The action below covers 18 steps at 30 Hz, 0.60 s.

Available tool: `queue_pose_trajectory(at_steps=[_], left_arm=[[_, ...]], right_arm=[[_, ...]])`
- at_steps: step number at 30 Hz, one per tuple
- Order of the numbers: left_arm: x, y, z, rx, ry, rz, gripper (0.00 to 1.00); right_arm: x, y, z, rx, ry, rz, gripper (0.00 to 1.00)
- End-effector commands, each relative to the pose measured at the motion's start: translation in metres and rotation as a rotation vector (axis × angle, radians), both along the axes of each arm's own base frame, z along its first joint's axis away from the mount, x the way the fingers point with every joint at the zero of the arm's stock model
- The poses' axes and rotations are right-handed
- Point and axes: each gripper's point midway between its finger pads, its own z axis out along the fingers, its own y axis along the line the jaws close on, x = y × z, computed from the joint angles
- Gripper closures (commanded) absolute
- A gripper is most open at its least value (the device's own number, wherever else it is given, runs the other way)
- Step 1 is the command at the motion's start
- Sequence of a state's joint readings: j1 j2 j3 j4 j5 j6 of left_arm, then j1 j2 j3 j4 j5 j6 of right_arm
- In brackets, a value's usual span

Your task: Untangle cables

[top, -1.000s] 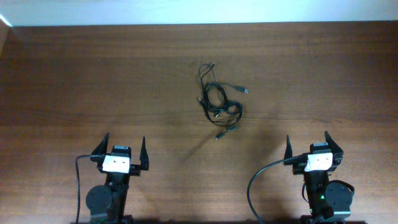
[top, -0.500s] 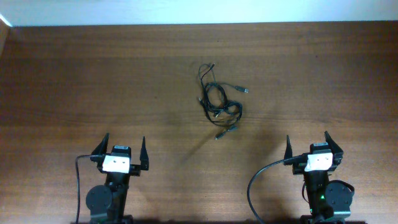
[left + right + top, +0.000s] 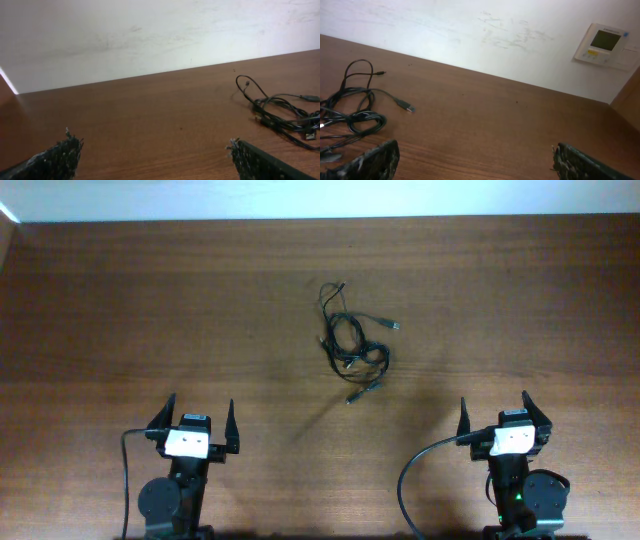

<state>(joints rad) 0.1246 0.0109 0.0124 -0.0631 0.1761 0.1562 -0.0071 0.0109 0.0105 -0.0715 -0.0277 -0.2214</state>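
Note:
The cables (image 3: pixel 352 340) lie in one tangled heap of thin black cords with small plug ends, at the middle of the wooden table, toward the far side. They also show at the right edge of the left wrist view (image 3: pixel 282 112) and at the left edge of the right wrist view (image 3: pixel 355 112). My left gripper (image 3: pixel 198 420) is open and empty near the front edge, well to the left of the heap. My right gripper (image 3: pixel 496 412) is open and empty near the front edge, to the right of the heap. In both wrist views the fingers (image 3: pixel 152 152) (image 3: pixel 475 157) stand wide apart over bare wood.
The wooden table (image 3: pixel 150 310) ends at a white wall (image 3: pixel 320 198) at the far side. A thick black arm cable (image 3: pixel 410 480) loops by the right base, another (image 3: pixel 125 470) by the left base. A wall thermostat (image 3: pixel 606 45) shows in the right wrist view.

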Motion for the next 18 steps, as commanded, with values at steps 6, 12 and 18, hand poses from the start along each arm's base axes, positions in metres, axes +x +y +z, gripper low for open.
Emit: queue_pose_trajectory(at_steps=[6, 12, 18], left_arm=[[-0.004, -0.010, 0.009, -0.002, 0.006, -0.053, 0.01], [-0.007, -0.011, 0.034, -0.005, 0.027, -0.061, 0.01], [0.005, -0.020, 0.051, -0.007, 0.115, -0.121, 0.01]], right_arm=[[0.000, 0.001, -0.002, -0.006, 0.001, 0.012, 0.01], [0.000, 0.001, -0.002, -0.006, 0.001, 0.012, 0.01], [0.000, 0.002, -0.002, -0.006, 0.001, 0.012, 0.01]])
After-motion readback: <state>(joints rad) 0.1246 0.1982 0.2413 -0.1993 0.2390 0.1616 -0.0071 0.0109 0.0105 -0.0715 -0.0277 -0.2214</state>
